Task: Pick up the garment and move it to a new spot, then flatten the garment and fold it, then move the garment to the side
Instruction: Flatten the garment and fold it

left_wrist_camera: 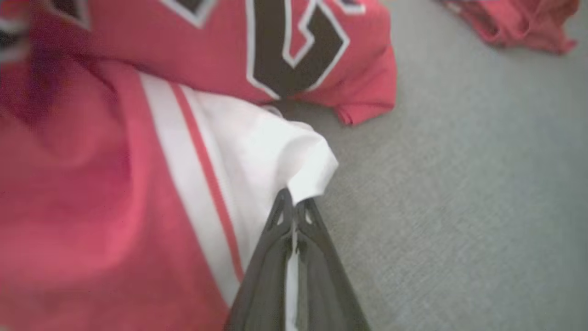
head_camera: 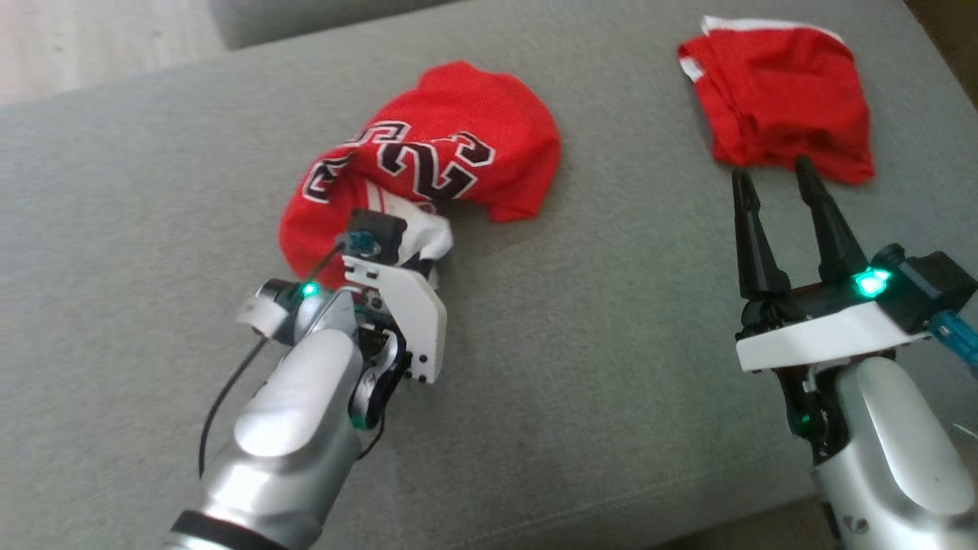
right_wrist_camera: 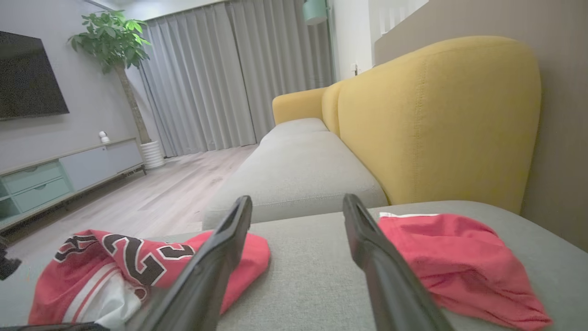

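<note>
While the jersey (head_camera: 451,145) lies crumpled: it sits in a heap near the middle of the grey cushion (head_camera: 611,344), black numerals facing up, well apart from the second red garment (head_camera: 779,92) at the far right.
Left gripper (left_wrist_camera: 294,202): my fingers are pressed together on the white fold (left_wrist_camera: 285,147) at the near edge of the jersey, with only a small nip of cloth at the tips.
Right gripper (head_camera: 772,169): my fingers are spread wide with nothing between them, hovering above the cushion just short of the second red garment.
Step in hand: I judge this to be the pick-up. The lift and the carry to a new spot are not yet begun.
How I'd lift: straight up first, and slowly, so the thin nip doesn't slide out. I'd check the white fold sits between the tips as the weight comes on.
How I'd carry: high enough that the trailing red body clears the cushion rather than dragging and bunching.
Where I'd set down: on bare grey cushion in front of me, away from the second red garment, so flattening has room on every side.
Risk: I may have caught only one layer. The rest could hang twisted, and my right gripper might have to take a second corner.
</note>
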You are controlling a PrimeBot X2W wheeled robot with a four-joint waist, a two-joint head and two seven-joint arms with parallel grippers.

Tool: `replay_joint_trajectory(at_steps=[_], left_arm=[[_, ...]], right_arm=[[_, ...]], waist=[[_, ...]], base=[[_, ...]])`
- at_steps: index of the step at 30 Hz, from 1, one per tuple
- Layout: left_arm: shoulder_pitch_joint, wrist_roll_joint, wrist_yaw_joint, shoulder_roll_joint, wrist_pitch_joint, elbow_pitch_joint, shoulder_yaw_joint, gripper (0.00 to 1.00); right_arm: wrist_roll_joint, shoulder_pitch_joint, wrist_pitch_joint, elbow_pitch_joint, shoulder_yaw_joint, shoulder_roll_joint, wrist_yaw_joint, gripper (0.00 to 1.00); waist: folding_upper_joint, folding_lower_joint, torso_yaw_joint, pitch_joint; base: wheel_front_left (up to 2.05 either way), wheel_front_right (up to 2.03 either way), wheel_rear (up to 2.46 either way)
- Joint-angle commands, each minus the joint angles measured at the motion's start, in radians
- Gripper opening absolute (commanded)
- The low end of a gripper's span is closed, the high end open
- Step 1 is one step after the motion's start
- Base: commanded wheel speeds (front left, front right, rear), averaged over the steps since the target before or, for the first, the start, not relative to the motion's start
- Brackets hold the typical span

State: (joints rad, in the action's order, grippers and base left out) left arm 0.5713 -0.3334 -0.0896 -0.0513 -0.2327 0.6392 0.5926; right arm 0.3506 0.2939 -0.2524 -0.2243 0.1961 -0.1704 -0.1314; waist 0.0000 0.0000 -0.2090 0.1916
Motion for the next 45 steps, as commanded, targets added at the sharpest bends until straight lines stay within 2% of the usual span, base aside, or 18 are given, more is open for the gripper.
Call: replay_joint_trajectory(at_steps=[1,5,12,16,17,20,25,26,27,31,35,42,45], left_arm=[[0.018,-0.025,0.012,-0.015,0.013,-0.063,-0.048,0.00],[-0.008,-0.081,0.044,-0.084,-0.029,-0.190,-0.095,0.00],[-0.107,-0.185,0.108,-0.324,-0.234,-0.483,-0.187,0.00],[-0.199,-0.246,0.141,-0.445,-0.344,-0.579,-0.217,0.00],[-0.256,-0.268,0.135,-0.486,-0.380,-0.597,-0.233,0.00],[-0.337,-0.291,0.118,-0.526,-0.391,-0.584,-0.259,0.00],[-0.399,-0.304,0.087,-0.516,-0.322,-0.538,-0.294,0.00],[-0.410,-0.312,0.085,-0.506,-0.303,-0.528,-0.300,0.41],[-0.418,-0.320,0.083,-0.497,-0.285,-0.520,-0.308,1.00],[-0.436,-0.356,0.080,-0.462,-0.199,-0.528,-0.350,1.00],[-0.459,-0.369,0.065,-0.449,-0.108,-0.591,-0.402,1.00],[-0.549,-0.288,-0.011,-0.420,0.068,-0.742,-0.442,1.00],[-0.577,-0.236,-0.050,-0.369,0.200,-0.766,-0.448,1.00]], right_arm=[[-0.006,-0.003,-0.009,0.025,0.020,-0.013,0.001,1.00],[-0.007,-0.017,-0.009,0.018,0.025,-0.019,0.001,1.00],[-0.004,-0.044,-0.009,0.001,0.018,-0.026,0.001,1.00],[-0.005,-0.046,-0.009,0.000,0.014,-0.024,0.001,1.00],[-0.005,-0.049,-0.009,-0.001,0.014,-0.024,0.001,1.00],[-0.002,-0.052,-0.009,-0.005,0.015,-0.026,0.001,1.00],[0.002,-0.060,-0.009,-0.017,0.012,-0.033,0.001,1.00],[0.004,-0.062,-0.009,-0.020,0.012,-0.034,0.001,1.00],[0.004,-0.063,-0.009,-0.022,0.013,-0.036,0.001,1.00],[0.006,-0.062,-0.009,-0.027,0.020,-0.034,0.001,1.00],[0.007,-0.067,-0.009,-0.033,0.024,-0.032,0.001,1.00],[0.012,-0.086,-0.009,-0.040,0.026,-0.025,0.001,1.00],[0.013,-0.097,-0.009,-0.040,0.024,-0.023,0.001,1.00]], waist=[[0.0000,0.0000,0.043,-0.040],[0.0000,0.0000,0.098,-0.073],[0.0000,0.0000,0.183,-0.106],[0.0000,0.0000,0.207,-0.107],[0.0000,0.0000,0.214,-0.110],[0.0000,0.0000,0.218,-0.110],[0.0000,0.0000,0.223,-0.114],[0.0000,0.0000,0.225,-0.115],[0.0000,0.0000,0.228,-0.114],[0.0000,0.0000,0.236,-0.116],[0.0000,0.0000,0.244,-0.131],[0.0000,0.0000,0.247,-0.157],[0.0000,0.0000,0.246,-0.165]], base=[[0.00,0.00,0.00],[0.00,0.00,0.00],[0.00,0.00,0.00],[0.00,0.00,0.00],[0.00,0.00,0.00],[0.00,0.00,0.00],[0.00,0.00,0.00],[0.00,0.00,0.00],[0.00,0.00,0.00],[0.00,0.00,0.00],[0.00,0.00,0.00],[0.00,0.00,0.00],[0.00,0.00,0.00]])
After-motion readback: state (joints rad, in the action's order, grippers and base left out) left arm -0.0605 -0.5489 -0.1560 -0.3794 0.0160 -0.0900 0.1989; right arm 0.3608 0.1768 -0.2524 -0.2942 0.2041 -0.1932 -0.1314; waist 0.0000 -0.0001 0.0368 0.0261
